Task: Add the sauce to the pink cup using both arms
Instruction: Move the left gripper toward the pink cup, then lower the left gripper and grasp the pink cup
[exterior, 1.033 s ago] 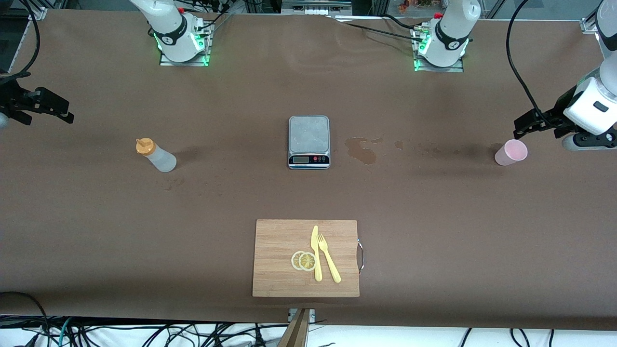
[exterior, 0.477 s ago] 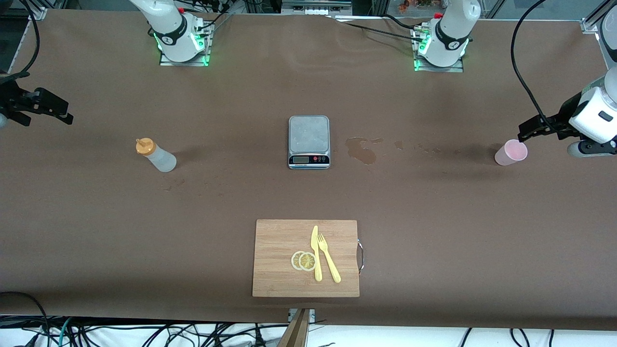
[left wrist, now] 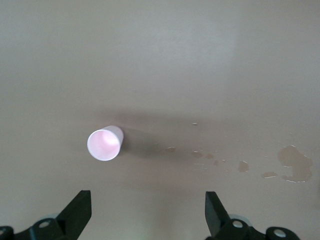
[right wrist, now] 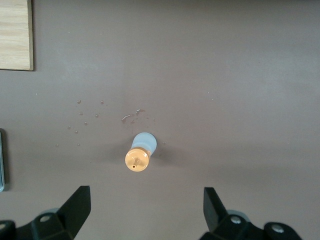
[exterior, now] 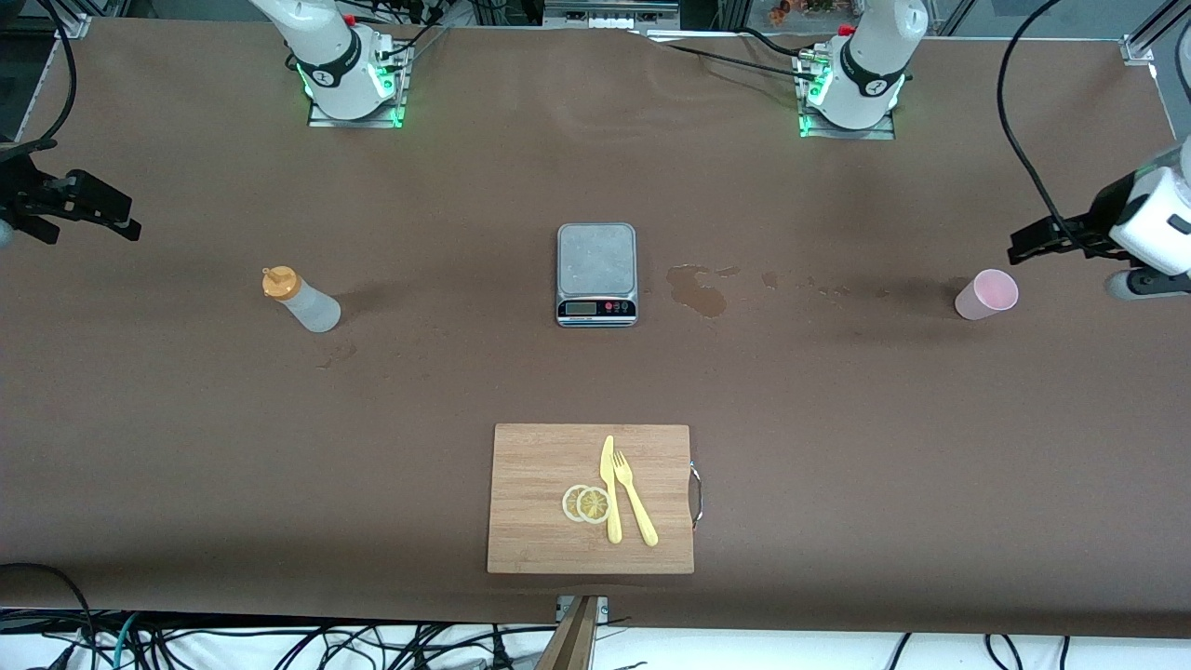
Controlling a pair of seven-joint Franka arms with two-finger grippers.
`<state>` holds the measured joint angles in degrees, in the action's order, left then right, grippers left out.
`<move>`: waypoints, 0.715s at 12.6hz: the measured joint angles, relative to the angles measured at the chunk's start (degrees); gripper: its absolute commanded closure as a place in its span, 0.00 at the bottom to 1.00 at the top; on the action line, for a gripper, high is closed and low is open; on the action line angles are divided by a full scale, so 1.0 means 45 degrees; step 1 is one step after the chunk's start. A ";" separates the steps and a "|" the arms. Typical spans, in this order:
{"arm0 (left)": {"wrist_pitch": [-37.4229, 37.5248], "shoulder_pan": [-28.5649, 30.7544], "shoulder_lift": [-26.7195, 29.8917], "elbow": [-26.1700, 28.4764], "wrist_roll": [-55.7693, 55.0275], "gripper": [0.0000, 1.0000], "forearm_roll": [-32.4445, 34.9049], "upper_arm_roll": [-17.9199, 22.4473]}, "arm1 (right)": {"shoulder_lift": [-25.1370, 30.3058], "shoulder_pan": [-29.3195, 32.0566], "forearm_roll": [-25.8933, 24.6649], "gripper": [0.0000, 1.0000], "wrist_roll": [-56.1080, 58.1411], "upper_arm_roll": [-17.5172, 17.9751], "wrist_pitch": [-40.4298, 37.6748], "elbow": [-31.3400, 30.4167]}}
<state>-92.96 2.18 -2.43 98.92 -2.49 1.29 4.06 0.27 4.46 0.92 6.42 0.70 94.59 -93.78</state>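
Two grippers: both up in the air and empty, nothing grasped yet.
left gripper (exterior: 1023, 244): black two-finger gripper, fingers (left wrist: 80, 212) spread wide; sits over the brown table cover (exterior: 837, 419) at the left arm's end, just beside the cup rather than above it.
pink cup: small pale pink plastic tumbler (exterior: 986, 294), upright, mouth up, inside looks empty in the left wrist view (left wrist: 104, 143); well apart from everything else.
right gripper (exterior: 112, 216): black two-finger gripper, fingers (right wrist: 79, 204) also wide apart; over the right arm's end of the table, well short of the bottle.
sauce: translucent whitish squeeze bottle with orange-yellow nozzle cap (exterior: 300, 298), standing upright on the cover, cap on top (right wrist: 137, 159).
between them: grey kitchen scale with steel plate (exterior: 596, 273), dried brown stain (exterior: 700, 291) beside it toward the cup.
step in hand (my read): approach phase, only the left arm moving, the right holding still.
how to do it well: centre each open gripper on its object before descending; take the cup low on the wall so the mouth is clear; grip the bottle mid-body, gently, since squeezing early would likely spill.
risk: cup looks light, a glancing finger could tip it.
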 measured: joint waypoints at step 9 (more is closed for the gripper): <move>-0.1949 0.4433 -0.2999 0.0819 0.6376 0.00 -0.0006 0.0094 | -0.0019 0.0018 0.0004 0.00 0.0007 -0.0158 -0.0037 -0.0007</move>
<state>-101.73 22.13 -15.93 102.61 26.20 1.26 4.48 0.19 4.54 0.93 6.45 -0.01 94.43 -93.81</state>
